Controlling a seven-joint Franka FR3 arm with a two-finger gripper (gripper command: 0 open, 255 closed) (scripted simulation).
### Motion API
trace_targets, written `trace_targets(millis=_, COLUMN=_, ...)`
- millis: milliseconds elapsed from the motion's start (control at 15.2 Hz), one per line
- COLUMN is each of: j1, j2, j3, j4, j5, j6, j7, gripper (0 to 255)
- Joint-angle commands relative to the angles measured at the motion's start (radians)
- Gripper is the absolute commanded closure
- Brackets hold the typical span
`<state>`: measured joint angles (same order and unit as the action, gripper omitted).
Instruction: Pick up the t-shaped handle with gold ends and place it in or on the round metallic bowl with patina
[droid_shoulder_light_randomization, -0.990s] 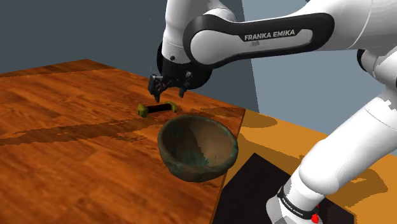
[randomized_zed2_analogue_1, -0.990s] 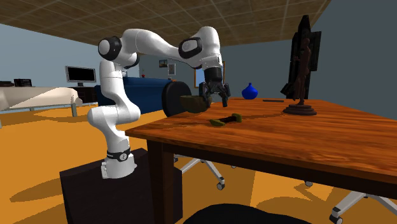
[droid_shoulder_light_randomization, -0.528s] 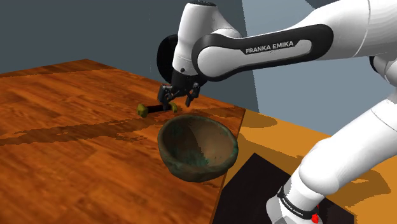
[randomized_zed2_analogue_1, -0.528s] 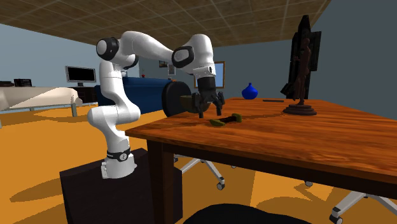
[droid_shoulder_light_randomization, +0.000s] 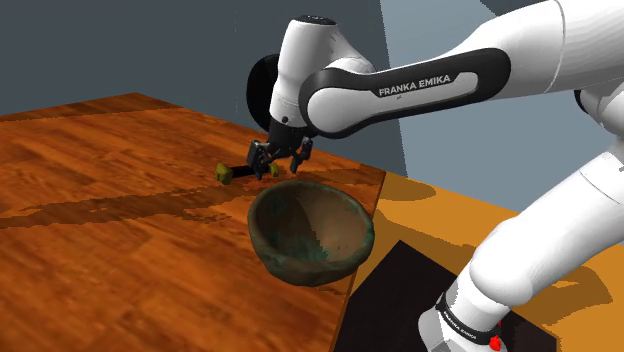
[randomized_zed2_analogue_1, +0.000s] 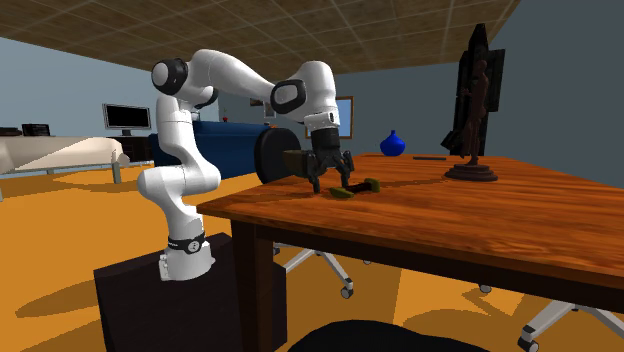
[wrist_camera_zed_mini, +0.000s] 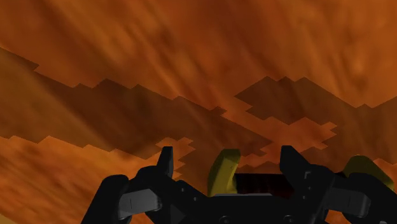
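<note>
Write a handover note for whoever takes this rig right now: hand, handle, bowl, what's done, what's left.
Hand: open, low over the table, fingers spread along the handle at one end, not clasping it.
Handle: lying on the table, next to the bowl.
Done: hand brought near the handle.
Left: line up, shut on it, lift, carry to the bowl, release.

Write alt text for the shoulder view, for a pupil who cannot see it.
The robot's black hand is open over a dark handle with gold ends, which lies on a wooden table. A round, green-stained bowl sits empty beside it, near the table's edge.
</note>
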<state>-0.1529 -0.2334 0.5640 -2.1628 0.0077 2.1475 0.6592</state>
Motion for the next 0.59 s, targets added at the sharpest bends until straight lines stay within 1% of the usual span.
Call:
trace_targets(millis=0, j1=0.0, j2=0.0, j3=0.0, j4=0.0, j5=0.0, j6=0.0, j7=0.0, gripper=0)
trace_targets(millis=66, j1=0.0, j2=0.0, j3=0.0, j4=0.0, j5=0.0, j6=0.0, j7=0.0, gripper=0)
trace_targets(millis=132, j1=0.0, j2=0.0, j3=0.0, j4=0.0, j5=0.0, j6=0.0, j7=0.0, gripper=255)
trace_targets(millis=528, j1=0.0, j2=0.0, j3=0.0, j4=0.003, j5=0.0, j6=-0.003, j7=-0.001, gripper=255)
